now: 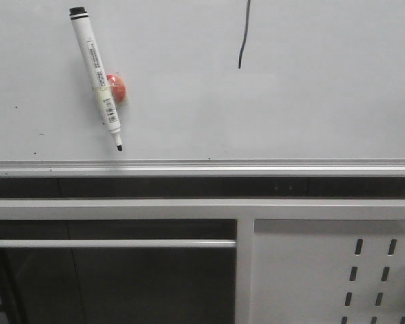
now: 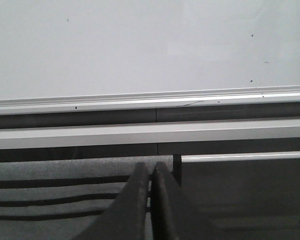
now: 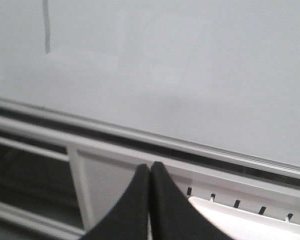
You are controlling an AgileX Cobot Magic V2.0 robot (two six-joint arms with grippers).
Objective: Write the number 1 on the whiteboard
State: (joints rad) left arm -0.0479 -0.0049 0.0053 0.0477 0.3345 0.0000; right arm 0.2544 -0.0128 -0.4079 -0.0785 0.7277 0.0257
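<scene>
1. Front view: the number 1 [image 1: 244, 34] is seen as a thin black, slightly curved stroke on the whiteboard [image 1: 324, 94], near the board's upper edge of the view and well above the silver rail [image 1: 202, 166] along its lower edge. Its long axis runs nearly upright. A marker [image 1: 98, 74] hangs tilted on the board, tip down, by a red magnet [image 1: 117, 88], well apart from the stroke. Neither pincer is visible here.

2. Left wrist view: the left pincer [image 2: 151, 172] is shown with fingers pressed together, holding nothing, below the rail. No stroke is visible in this view; only small specks are seen.

3. Right wrist view: the right pincer [image 3: 150, 172] is likewise closed and empty. The stroke is seen faintly above and to one side of it, so the right arm is judged the nearer.
</scene>
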